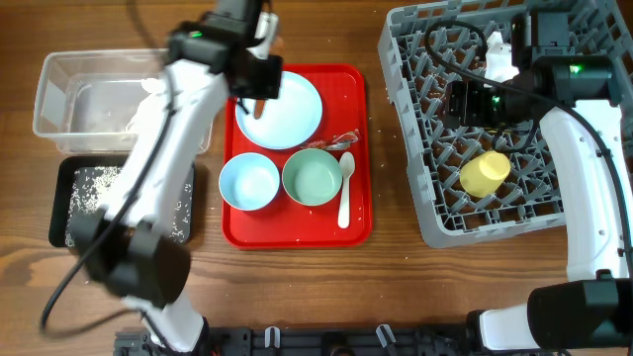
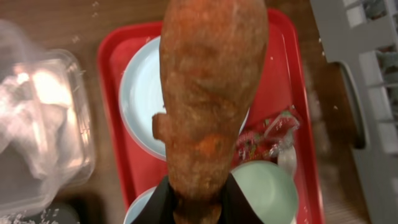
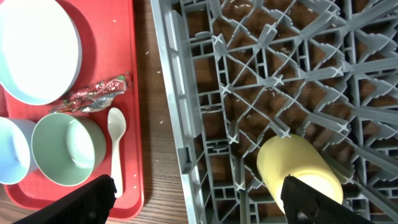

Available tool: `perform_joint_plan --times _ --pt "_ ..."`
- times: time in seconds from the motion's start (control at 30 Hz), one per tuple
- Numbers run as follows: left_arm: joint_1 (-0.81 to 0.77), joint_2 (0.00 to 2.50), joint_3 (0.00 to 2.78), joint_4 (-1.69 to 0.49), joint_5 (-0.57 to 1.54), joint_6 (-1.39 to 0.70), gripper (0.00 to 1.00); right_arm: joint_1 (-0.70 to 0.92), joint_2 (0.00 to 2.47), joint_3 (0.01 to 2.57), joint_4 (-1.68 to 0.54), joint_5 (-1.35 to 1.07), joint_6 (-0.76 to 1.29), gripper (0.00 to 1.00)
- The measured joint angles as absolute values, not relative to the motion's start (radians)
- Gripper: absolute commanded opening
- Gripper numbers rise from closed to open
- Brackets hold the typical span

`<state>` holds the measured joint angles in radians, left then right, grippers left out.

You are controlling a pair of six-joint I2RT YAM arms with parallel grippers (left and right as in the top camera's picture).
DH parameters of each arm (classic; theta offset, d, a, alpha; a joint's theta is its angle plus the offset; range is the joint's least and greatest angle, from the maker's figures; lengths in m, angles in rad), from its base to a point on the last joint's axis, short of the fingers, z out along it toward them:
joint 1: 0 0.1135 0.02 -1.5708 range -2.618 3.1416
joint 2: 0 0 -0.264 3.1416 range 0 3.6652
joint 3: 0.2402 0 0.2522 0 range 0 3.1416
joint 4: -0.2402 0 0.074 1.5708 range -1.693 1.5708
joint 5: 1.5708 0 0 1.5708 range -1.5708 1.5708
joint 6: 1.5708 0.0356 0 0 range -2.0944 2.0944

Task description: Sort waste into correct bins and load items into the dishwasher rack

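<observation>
**Orange carrot (image 2: 208,93) clamped in left gripper (image 2: 198,204); right gripper (image 3: 199,190) wide open at the rack (image 3: 168,81)**

Black fingers (image 2: 155,208) of the left gripper close on the carrot's narrow end, and the thicker end juts out away from the wrist. Beneath it lies the plate (image 2: 140,99) on the red tray (image 2: 112,62). The wrapper (image 2: 267,134) and green bowl (image 2: 267,186) sit to one side of the hand on the same tray, and the tub (image 2: 56,124) is on the other side.

The right gripper grasps nothing. Its fingers (image 3: 87,199) stand far apart over the rack's near wall. The cup (image 3: 298,162) lies on its side in the rack, right by one fingertip; whether they touch is hard to say from the wrist view. The spoon (image 3: 116,143) and blue bowl (image 3: 9,158) lie on the tray by the other finger.
</observation>
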<state>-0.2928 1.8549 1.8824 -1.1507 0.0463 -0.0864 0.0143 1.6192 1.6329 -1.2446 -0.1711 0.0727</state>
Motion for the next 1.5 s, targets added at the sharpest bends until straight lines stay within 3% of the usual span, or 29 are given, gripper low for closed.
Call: perform_joint_plan --times 0.17,0.33,0.47,0.63,0.73,0.8,0.87,0.9,0.97,1.13,1.3,1.5 --pt "-0.107 1.623 1.889 -1.505 -0.024 -0.186 0.04 0.014 1.619 1.633 -1.242 -0.171 0.073 0.88" --pt "0.167 1.471 1.821 -1.602 -0.049 -0.25 0.04 0.014 1.619 1.632 -1.23 -0.171 0.073 0.91" --pt "0.337 1.428 1.508 -1.413 -0.055 -0.325 0.04 0.014 1.619 1.632 -1.221 -0.171 0.073 0.91" --pt "0.419 1.434 1.06 -1.038 -0.028 -0.455 0.04 0.014 1.619 1.632 -1.225 -0.171 0.073 0.91" --pt "0.419 1.429 0.865 -0.783 -0.013 -0.54 0.05 0.014 1.619 1.632 -1.227 -0.171 0.073 0.91" --pt "0.419 1.428 0.786 -0.675 -0.009 -0.574 0.16 0.014 1.619 1.632 -1.228 -0.171 0.073 0.92" --pt "0.419 1.428 0.744 -0.613 -0.01 -0.591 0.35 0.014 1.619 1.632 -1.229 -0.171 0.073 0.91" --pt "0.419 1.428 0.738 -0.603 -0.008 -0.599 0.53 0.014 1.619 1.632 -1.229 -0.171 0.073 0.92" --pt "0.419 1.428 0.738 -0.58 -0.005 -0.609 0.64 0.014 1.619 1.632 -1.229 -0.171 0.073 0.91" --pt "0.419 1.428 0.767 -0.586 0.043 -0.54 0.68 0.014 1.619 1.632 -1.232 -0.171 0.073 0.92" --pt "0.375 1.381 1.131 -0.834 0.255 -0.364 0.65 0.014 1.619 1.632 -1.224 -0.171 0.074 0.92" --pt "-0.136 1.39 1.263 -0.682 0.261 -0.241 0.75 0.014 1.619 1.632 -1.192 -0.191 0.074 0.92"
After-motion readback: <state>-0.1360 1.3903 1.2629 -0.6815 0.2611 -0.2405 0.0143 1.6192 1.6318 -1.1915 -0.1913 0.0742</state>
